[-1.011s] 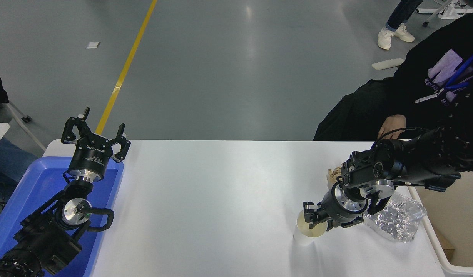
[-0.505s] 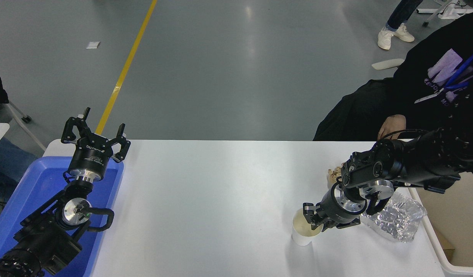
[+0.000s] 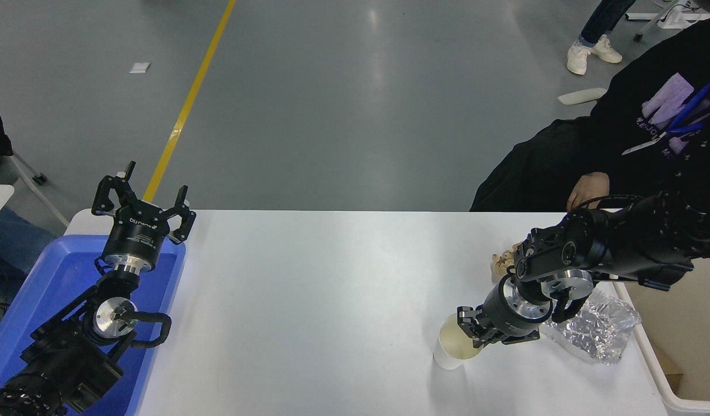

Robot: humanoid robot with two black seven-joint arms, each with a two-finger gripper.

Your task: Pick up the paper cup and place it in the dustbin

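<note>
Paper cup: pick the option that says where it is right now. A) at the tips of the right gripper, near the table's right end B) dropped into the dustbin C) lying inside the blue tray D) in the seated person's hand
A: the paper cup sits at the tips of the right gripper, on the white table just left of the foil tray, and outside the dustbin.

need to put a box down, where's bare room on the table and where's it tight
The widest bare stretch of the white table runs from the blue tray under the left gripper across to the paper cup. It is crowded at the right end: the right gripper at the cup's rim, the foil tray, a tan paper wad, then the dustbin.
</note>
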